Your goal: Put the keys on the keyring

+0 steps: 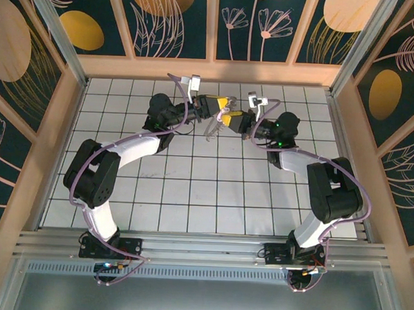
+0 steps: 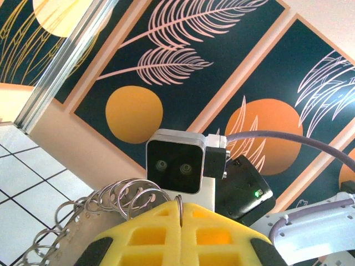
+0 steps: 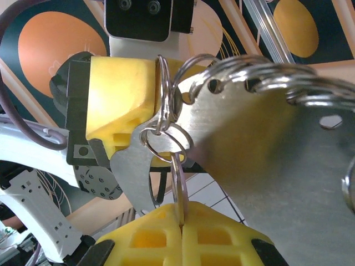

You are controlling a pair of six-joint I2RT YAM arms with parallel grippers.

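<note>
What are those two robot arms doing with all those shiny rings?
The two arms reach toward each other above the far part of the table. The left gripper is shut on a thin wire ring of the keyring, a silver plate strung with many rings. The right gripper is shut on a thin mauve piece seen edge-on, probably the key. It looks joined to a small ring hanging from the keyring, though that is hard to tell.

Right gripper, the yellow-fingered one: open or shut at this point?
Shut: the right gripper has its yellow fingers pressed together with no gap, pinching a thin mauve piece edge-on.
</note>
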